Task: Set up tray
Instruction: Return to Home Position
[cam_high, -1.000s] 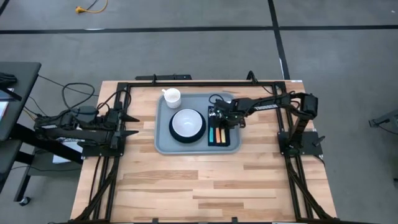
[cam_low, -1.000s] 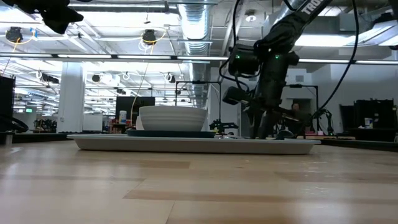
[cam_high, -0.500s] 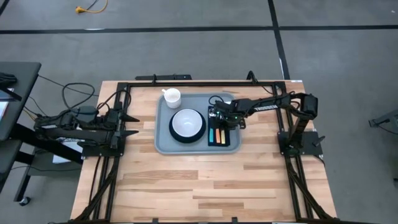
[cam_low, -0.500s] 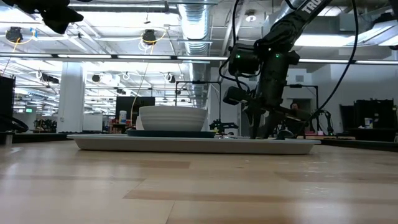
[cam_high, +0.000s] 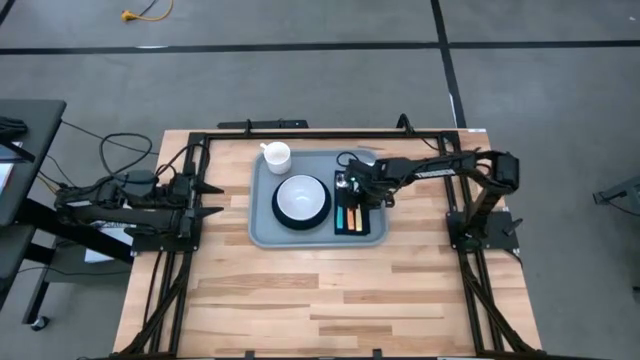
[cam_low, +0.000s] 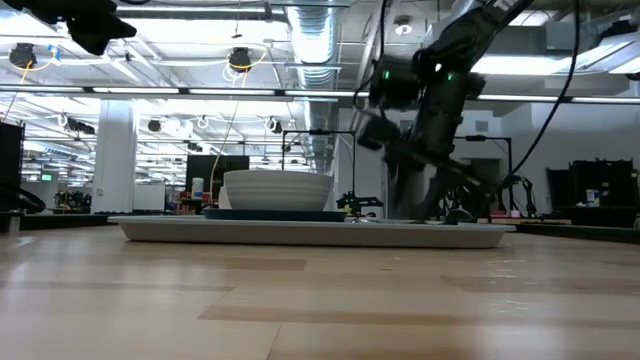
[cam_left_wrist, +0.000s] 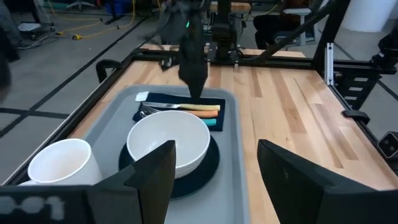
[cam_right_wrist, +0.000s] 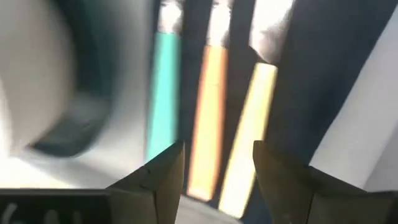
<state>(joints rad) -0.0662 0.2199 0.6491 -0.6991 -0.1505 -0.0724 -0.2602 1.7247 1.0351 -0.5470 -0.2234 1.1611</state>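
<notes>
The light grey-blue tray (cam_high: 262, 226) lies on the far middle of the wooden table. On it stand a white mug (cam_high: 276, 155) and a white bowl (cam_high: 301, 196), the bowl on a dark plate. Beside them a dark navy cloth (cam_high: 368, 222) carries cutlery with teal (cam_right_wrist: 163, 93), orange (cam_right_wrist: 208, 106) and yellow (cam_right_wrist: 245, 124) handles. My right gripper (cam_right_wrist: 217, 174) hangs open over the cutlery, slanting down, touching nothing. My left gripper (cam_left_wrist: 214, 180) waits open at the table's left edge, facing the tray.
A black metal frame (cam_high: 300, 133) runs along the table's far edge and down both sides. The wooden tabletop (cam_high: 330, 290) stretches from the tray toward the near edge. The right arm (cam_left_wrist: 193, 56) reaches in from the table's right side over the cloth.
My right gripper has opened above the cutlery on the cloth and tipped up a little. The cutlery, cloth, bowl and mug lie as before.
</notes>
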